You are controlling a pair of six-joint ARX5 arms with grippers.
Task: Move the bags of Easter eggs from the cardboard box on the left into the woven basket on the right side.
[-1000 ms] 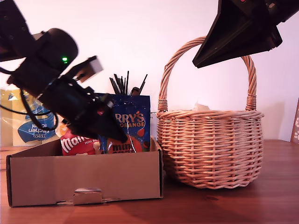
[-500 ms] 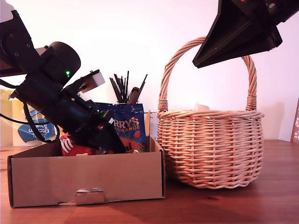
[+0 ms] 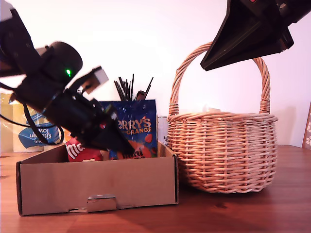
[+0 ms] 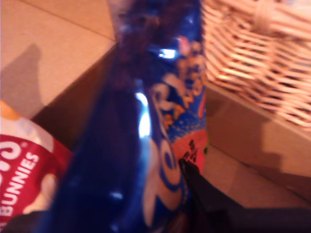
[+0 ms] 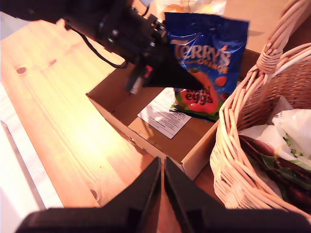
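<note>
My first gripper [image 3: 127, 145] is clamping the lower part of the blue bag [image 3: 137, 127], holding it upright inside the box [image 3: 97, 183] at the exterior view's left. My second gripper [image 5: 162, 180] is hanging high above the table between box and basket [image 3: 223, 150], jaws pressed together and holding nothing.

Recommendation: the bag should be lifted straight up until its bottom edge is clearing the box wall, then carried toward the exterior view's right, passing under or beside the basket handle [image 3: 218, 53] rather than into it. Release is best made low over the opening, since other packets [image 5: 277, 145] are already lying inside.

Condition of the bag: glossy dark blue foil, reading "Terry's Orange mini eggs", with an orange-red panel below. It is looking slippery and crinkly; the grip may be sliding. A red bag [image 3: 80, 151] is waiting in the box.
</note>
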